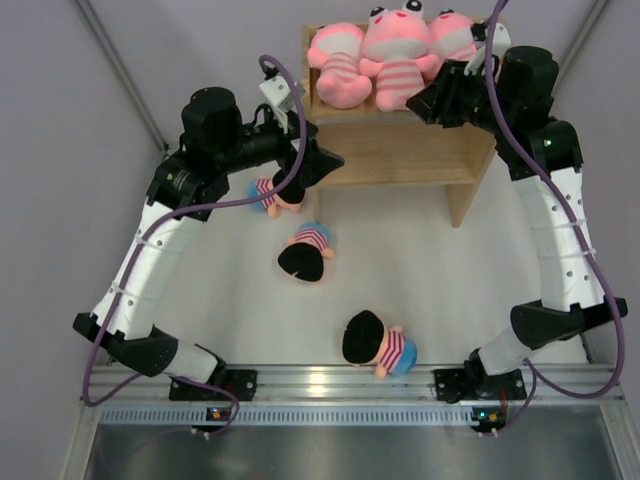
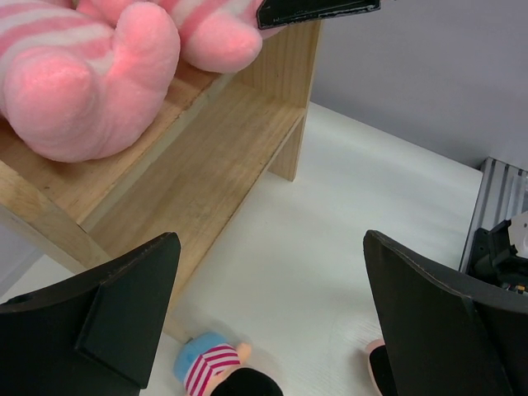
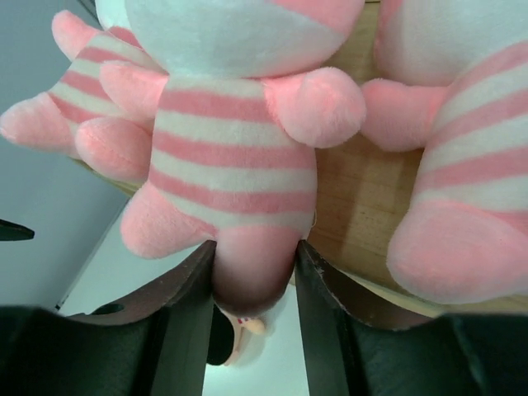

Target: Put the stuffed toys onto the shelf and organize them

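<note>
Three pink striped stuffed toys sit in a row on the top tier of the wooden shelf [image 1: 400, 150]: left [image 1: 338, 62], middle [image 1: 398, 50], right [image 1: 452, 35]. My right gripper [image 1: 425, 100] is at the shelf's front edge. In the right wrist view its jaws [image 3: 254, 256] press both sides of the middle pink toy's [image 3: 235, 157] leg. Three dolls in striped shirts lie on the table: one by the shelf's left foot [image 1: 277, 192], one in the middle [image 1: 308, 252], one near the front [image 1: 378, 342]. My left gripper [image 2: 271, 247] hangs wide open above the first doll [image 2: 208, 363], holding nothing.
The shelf's lower tier [image 2: 198, 165] is bare wood. Grey walls close in on both sides of the white table [image 1: 420, 270]. The arms' mounting rail [image 1: 330, 380] runs along the near edge.
</note>
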`<move>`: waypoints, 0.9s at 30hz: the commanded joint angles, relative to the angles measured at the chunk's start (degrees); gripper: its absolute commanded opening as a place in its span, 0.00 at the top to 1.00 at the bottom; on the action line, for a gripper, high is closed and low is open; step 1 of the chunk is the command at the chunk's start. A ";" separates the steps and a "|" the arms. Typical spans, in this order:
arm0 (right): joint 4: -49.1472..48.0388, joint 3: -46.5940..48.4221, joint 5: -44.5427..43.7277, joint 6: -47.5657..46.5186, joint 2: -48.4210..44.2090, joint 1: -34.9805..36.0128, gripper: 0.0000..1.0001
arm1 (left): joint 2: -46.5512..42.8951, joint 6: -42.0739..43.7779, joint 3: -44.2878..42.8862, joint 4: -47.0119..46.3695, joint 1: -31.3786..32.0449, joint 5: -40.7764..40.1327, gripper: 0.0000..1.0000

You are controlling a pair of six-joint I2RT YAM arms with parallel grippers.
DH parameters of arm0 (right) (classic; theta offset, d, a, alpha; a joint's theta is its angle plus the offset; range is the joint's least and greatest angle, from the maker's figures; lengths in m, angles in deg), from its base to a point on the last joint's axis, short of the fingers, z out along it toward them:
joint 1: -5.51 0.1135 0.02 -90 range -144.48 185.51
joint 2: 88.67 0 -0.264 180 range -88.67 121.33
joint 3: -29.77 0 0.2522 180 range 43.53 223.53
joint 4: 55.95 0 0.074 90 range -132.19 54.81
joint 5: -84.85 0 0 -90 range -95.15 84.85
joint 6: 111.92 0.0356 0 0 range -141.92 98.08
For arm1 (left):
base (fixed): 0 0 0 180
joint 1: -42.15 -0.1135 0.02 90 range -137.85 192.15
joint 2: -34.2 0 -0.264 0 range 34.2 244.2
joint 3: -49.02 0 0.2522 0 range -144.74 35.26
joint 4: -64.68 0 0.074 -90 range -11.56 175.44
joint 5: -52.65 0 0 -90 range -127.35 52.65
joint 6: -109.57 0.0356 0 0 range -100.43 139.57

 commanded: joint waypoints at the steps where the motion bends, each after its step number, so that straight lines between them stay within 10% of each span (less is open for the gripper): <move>1: -5.79 -0.57 -1.15 1.98 -3.77 -0.44 0.57 | -1.53 0.33 0.00 -1.26 -0.03 0.99 0.01; 27: -10.02 -4.44 -15.11 -5.48 -15.02 -1.31 0.39 | -3.64 4.72 2.90 -0.12 -0.11 -2.96 0.01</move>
